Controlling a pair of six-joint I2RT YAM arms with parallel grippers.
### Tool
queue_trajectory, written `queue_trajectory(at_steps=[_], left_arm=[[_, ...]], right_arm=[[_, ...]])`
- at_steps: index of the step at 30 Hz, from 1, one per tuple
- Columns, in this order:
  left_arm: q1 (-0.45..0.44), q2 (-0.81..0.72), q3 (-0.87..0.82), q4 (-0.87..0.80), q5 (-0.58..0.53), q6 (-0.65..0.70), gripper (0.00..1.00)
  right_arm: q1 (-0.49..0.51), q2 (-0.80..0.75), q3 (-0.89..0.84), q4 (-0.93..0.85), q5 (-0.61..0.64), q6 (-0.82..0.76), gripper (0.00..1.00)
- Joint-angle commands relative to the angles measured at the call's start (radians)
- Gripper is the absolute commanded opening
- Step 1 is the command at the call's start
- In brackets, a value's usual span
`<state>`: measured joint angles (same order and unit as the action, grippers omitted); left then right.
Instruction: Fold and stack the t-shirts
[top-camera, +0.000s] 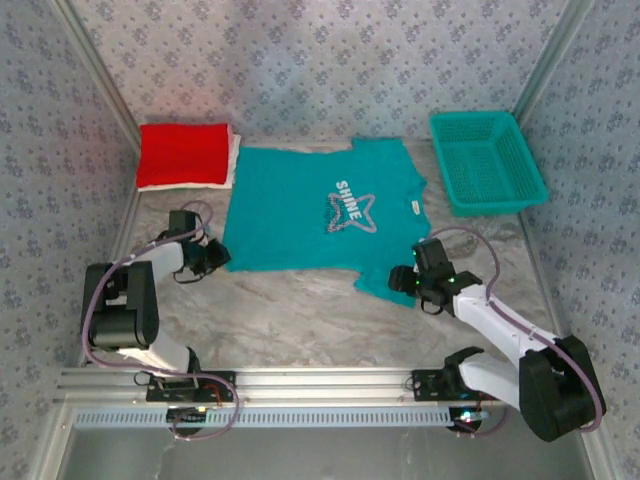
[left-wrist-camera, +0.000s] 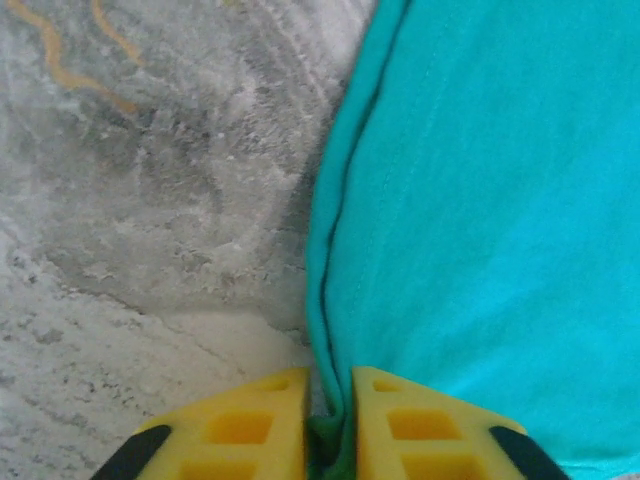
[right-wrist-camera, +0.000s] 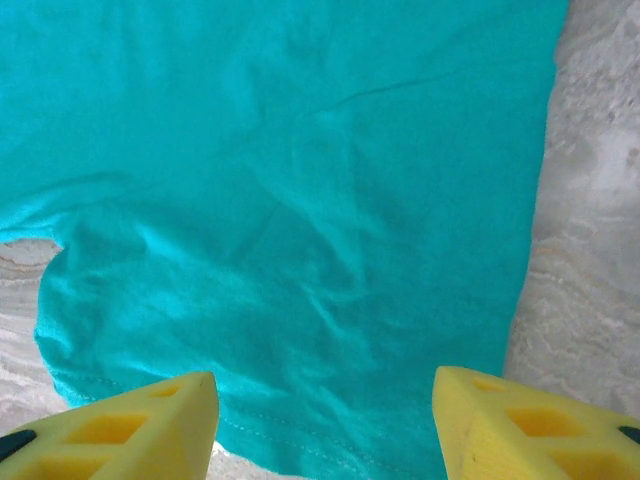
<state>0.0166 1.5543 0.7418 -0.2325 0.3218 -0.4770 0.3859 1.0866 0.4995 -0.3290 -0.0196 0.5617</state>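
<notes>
A teal t-shirt (top-camera: 300, 215) with a white "SHINE" star print lies flat in the middle of the table, collar to the right. My left gripper (top-camera: 212, 256) is at the shirt's near-left corner. In the left wrist view it (left-wrist-camera: 330, 425) is shut on the shirt's hem edge (left-wrist-camera: 340, 330), a fold of cloth pinched between the yellow fingers. My right gripper (top-camera: 405, 281) stands open over the near sleeve; the teal cloth (right-wrist-camera: 300, 200) lies between and beyond its spread fingertips (right-wrist-camera: 325, 390). A folded red t-shirt (top-camera: 182, 155) rests on a folded white one (top-camera: 235, 160) at the back left.
A teal plastic mesh basket (top-camera: 487, 160) stands at the back right. Patterned walls close in the table on the left, the right and the back. Bare marble tabletop (top-camera: 300, 315) lies between the shirt and the arm bases.
</notes>
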Motion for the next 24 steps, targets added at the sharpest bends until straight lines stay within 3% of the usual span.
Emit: queue_trajectory(at_steps=[1, 9, 14, 18, 24], left_arm=[[-0.007, -0.012, 0.023, -0.02, -0.002, 0.015, 0.1], [-0.006, -0.086, -0.001, -0.053, -0.031, 0.017, 0.0], [-0.004, -0.112, -0.005, -0.076, -0.037, 0.017, 0.0], [-0.004, -0.126, -0.025, -0.069, -0.039, 0.01, 0.0], [-0.004, -0.139, -0.041, -0.071, -0.038, 0.003, 0.0]], right_arm=[[0.016, -0.023, -0.019, -0.053, -0.001, 0.035, 0.61], [-0.037, -0.02, -0.024, -0.135, -0.046, 0.071, 0.61], [-0.048, -0.011, -0.006, -0.211, -0.008, 0.097, 0.59], [-0.083, 0.034, -0.006, -0.184, -0.055, 0.089, 0.59], [-0.083, 0.112, 0.007, -0.12, -0.073, 0.091, 0.47]])
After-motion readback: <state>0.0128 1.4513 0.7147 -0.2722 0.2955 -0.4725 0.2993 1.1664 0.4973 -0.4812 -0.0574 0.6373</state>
